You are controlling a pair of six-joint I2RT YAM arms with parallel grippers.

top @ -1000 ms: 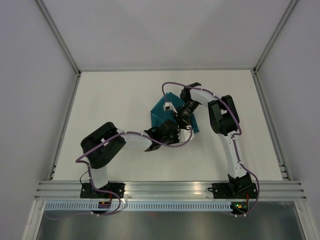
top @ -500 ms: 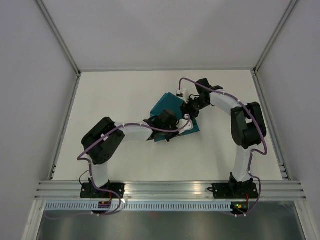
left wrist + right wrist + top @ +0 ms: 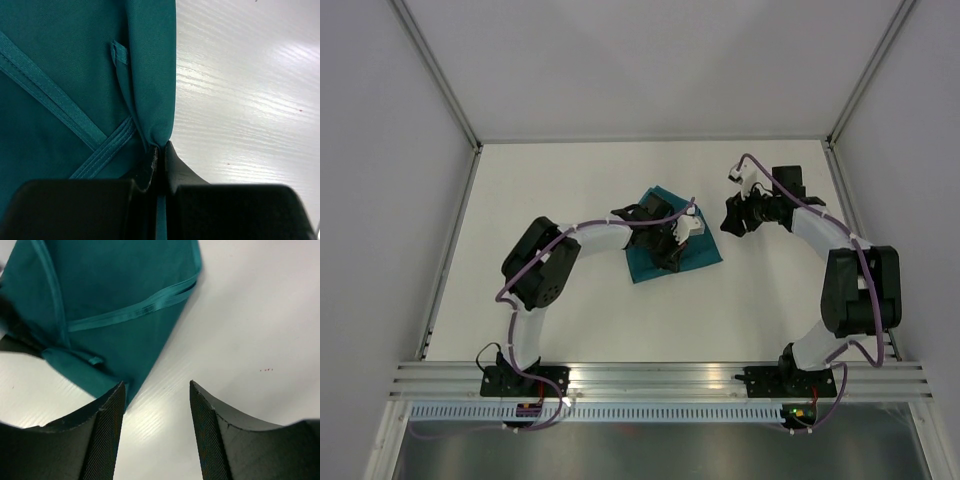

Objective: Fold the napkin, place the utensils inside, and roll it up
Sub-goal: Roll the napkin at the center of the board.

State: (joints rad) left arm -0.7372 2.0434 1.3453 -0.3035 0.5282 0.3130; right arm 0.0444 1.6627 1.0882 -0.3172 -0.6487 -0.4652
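Note:
The teal napkin (image 3: 646,264) lies folded in the middle of the table, its hemmed edges crossing in the left wrist view (image 3: 65,75). My left gripper (image 3: 670,245) is over it, shut on a folded edge of the cloth (image 3: 161,146). My right gripper (image 3: 729,218) is open and empty just right of the napkin, above bare table. In the right wrist view the napkin (image 3: 115,290) lies ahead and to the left of the open fingers (image 3: 107,415). The knife is not in view.
White table (image 3: 570,190) with grey walls on three sides and a metal rail (image 3: 660,375) at the near edge. Purple cables run along both arms.
My right gripper has pulled back to the right, off the napkin. My left gripper has stayed nearly in place, shut on the napkin.

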